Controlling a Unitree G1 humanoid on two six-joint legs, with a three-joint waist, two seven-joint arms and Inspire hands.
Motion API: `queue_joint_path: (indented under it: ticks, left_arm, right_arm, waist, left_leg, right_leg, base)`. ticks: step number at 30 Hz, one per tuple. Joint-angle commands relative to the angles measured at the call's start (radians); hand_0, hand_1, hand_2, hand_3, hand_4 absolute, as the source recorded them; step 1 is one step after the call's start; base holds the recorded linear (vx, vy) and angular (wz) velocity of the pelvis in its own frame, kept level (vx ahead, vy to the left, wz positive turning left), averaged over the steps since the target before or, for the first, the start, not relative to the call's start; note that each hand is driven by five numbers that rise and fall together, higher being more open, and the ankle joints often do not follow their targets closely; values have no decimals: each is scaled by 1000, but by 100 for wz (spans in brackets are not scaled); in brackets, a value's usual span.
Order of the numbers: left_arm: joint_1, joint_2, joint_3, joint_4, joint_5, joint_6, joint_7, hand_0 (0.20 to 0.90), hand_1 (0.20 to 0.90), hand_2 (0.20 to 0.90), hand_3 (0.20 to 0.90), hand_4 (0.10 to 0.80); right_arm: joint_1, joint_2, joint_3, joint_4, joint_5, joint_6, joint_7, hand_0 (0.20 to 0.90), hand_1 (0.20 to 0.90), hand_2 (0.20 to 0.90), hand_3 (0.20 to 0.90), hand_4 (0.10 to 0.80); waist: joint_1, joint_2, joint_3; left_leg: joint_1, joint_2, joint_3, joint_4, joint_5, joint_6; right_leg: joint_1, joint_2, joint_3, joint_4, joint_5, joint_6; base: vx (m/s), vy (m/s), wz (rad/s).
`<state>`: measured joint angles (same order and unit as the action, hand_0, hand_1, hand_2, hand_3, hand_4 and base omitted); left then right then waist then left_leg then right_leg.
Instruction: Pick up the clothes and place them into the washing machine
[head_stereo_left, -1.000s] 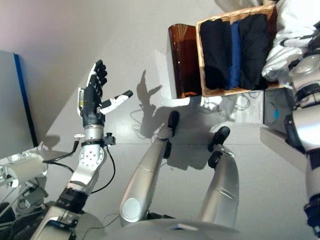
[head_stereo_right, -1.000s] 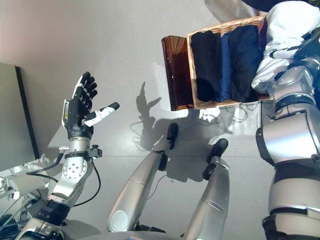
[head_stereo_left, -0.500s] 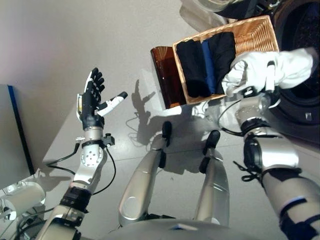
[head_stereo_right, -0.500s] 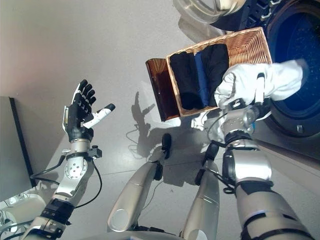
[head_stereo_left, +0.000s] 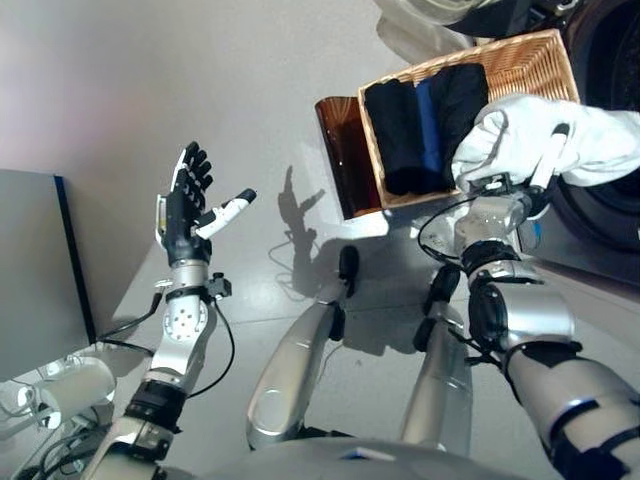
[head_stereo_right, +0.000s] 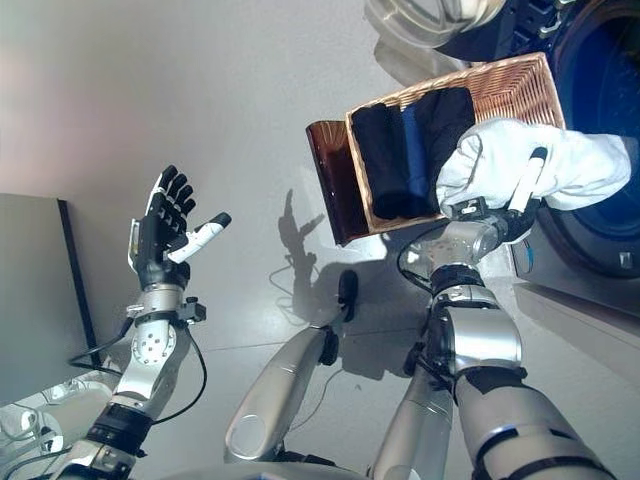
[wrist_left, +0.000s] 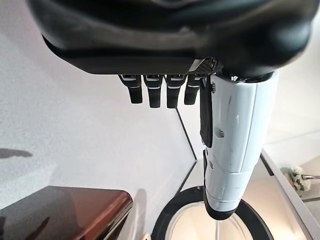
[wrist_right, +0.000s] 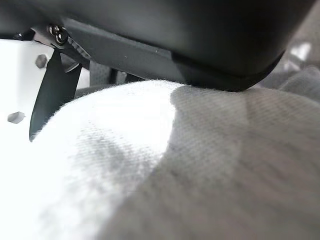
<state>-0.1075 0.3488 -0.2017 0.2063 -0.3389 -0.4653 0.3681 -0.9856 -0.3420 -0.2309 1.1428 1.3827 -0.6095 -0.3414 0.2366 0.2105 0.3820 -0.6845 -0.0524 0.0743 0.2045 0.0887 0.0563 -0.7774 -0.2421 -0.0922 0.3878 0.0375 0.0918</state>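
White fleecy cloth (head_stereo_left: 560, 140) is bunched in the right hand (head_stereo_left: 505, 190), fingers curled into it, held up between the woven wicker basket (head_stereo_left: 470, 70) of dark folded clothes (head_stereo_left: 425, 125) and the washing machine's dark round opening (head_stereo_right: 600, 110). The left hand (head_stereo_left: 190, 205) is raised, spread and empty. The loose end trails toward the drum; it could catch on the door rim or slip free if the grip is shallow.
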Motion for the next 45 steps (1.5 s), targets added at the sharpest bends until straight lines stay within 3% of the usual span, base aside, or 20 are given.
queue_joint_path:
  ticks: [1,2,3,5,6,8,16,20,27,31,33,37,39,40,41,45]
  left_arm:
    - [30,25,106,-60,5,-127,13,900,900,900,900,800]
    - [50,53,116,-55,-1,-131,11,900,900,900,900,800]
    - [46,50,107,-56,-6,-133,7,900,900,900,900,800]
    - [77,92,120,-47,-8,-135,10,900,900,900,900,800]
    - [76,82,120,-50,-9,-135,9,900,900,900,900,800]
    - [100,84,118,-57,-22,-130,0,900,900,900,900,800]
    - [100,46,115,-35,-88,-119,-30,900,900,900,900,800]
    - [114,30,105,-20,-100,-113,-57,900,900,900,900,800]
    - [123,35,110,-16,-90,-108,-53,900,900,900,900,800]
    - [132,37,123,-17,-84,-111,-46,900,900,900,900,800]
    - [117,30,107,6,-81,-108,-41,900,900,900,900,800]
    - [105,29,96,14,-79,-108,-45,900,900,900,900,800]
    - [105,26,96,11,-78,-107,-48,900,900,900,900,800]
    - [106,26,95,17,-77,-102,-52,900,900,900,900,800]
    - [105,30,96,18,-66,-99,-57,900,900,900,900,800]
    - [119,42,116,14,-57,-92,-64,900,900,900,900,800]
  right_arm:
    - [-73,-232,32,-217,-198,-154,-84,200,200,200,200,300]
    - [-98,-350,33,-243,-252,-169,-133,200,200,200,200,300]
    - [-109,-364,37,-242,-280,-161,-166,200,200,200,200,300]
    - [-225,-571,128,-257,-390,-131,-266,200,200,200,200,300]
    - [-245,-578,147,-251,-399,-128,-280,200,200,200,200,300]
    - [-282,-633,212,-254,-411,-88,-263,900,900,900,900,800]
    - [-192,-466,209,-163,-363,-44,-184,900,900,900,900,800]
    - [-198,-367,222,-28,-317,-1,-124,900,900,900,900,800]
    - [-209,-311,207,-13,-280,-18,-108,900,900,900,900,800]
    - [-211,-306,208,-17,-281,-20,-111,900,900,900,900,800]
    - [-189,-269,216,-14,-271,-12,-93,900,900,900,900,800]
    - [-151,-220,225,-4,-276,5,-73,900,900,900,900,800]
    - [-129,-194,256,15,-313,38,-62,900,900,900,900,800]
    - [-118,-204,288,68,-381,87,-67,900,900,900,900,800]
    - [-126,-210,334,103,-458,133,-90,900,900,900,900,800]
    - [-161,-231,490,200,-768,281,-150,900,900,900,900,800]
  waist:
    - [12,43,-101]
    - [2,38,-122]
    - [10,48,-116]
    - [18,54,-144]
    - [21,60,-143]
    - [20,68,-161]
    - [8,93,-161]
    - [14,103,-153]
    - [25,111,-156]
    - [34,122,-149]
    - [34,114,-153]
    - [28,107,-147]
    - [25,97,-146]
    - [26,83,-152]
    - [24,77,-140]
    - [24,43,-128]
  left_leg:
    - [-64,-17,-33,45,-54,-70]
    - [-53,-22,-44,43,-74,-76]
    - [-61,-20,-34,43,-55,-71]
    - [-48,-32,-32,38,-78,-78]
    - [-50,-31,-28,36,-78,-77]
    - [-47,-29,-18,30,-77,-77]
    - [-38,-19,13,24,-62,-67]
    - [-36,-18,16,17,-58,-69]
    - [-33,-24,-2,15,-72,-76]
    - [-43,-26,6,10,-45,-71]
    - [-28,-27,-5,7,-63,-76]
    - [-31,-24,9,8,-45,-69]
    - [-27,-21,10,8,-45,-68]
    - [-15,-23,-1,8,-67,-73]
    - [-18,-16,8,6,-43,-68]
    - [-2,-14,-7,2,-62,-78]
  right_leg:
    - [72,10,-24,-16,-83,-24]
    - [81,8,-8,-16,-100,-17]
    - [73,4,-19,-15,-85,-20]
    - [73,-5,9,-27,-90,-7]
    - [69,-5,13,-28,-88,-6]
    - [56,-7,28,-23,-87,-4]
    - [50,1,27,-28,-62,-15]
    - [53,6,24,-29,-64,-19]
    - [53,6,35,-15,-89,-17]
    - [40,2,25,-11,-69,-22]
    - [50,4,35,-4,-92,-18]
    - [49,5,24,-7,-68,-24]
    - [56,6,20,-11,-66,-25]
    - [69,8,28,-11,-84,-20]
    - [70,10,13,-21,-58,-26]
    - [96,18,6,-33,-75,-21]
  base:
    - [49,21,9]
    - [29,18,12]
    - [136,44,18]
    - [84,122,8]
    - [26,114,-15]
    - [18,69,-21]
    - [-23,21,-14]
    - [-6,-15,-6]
    - [-19,-5,-5]
    - [-8,6,10]
    - [74,-9,7]
    - [-4,9,2]
    - [-5,-15,3]
    - [-25,-39,3]
    - [62,-68,2]
    - [-8,-49,-1]
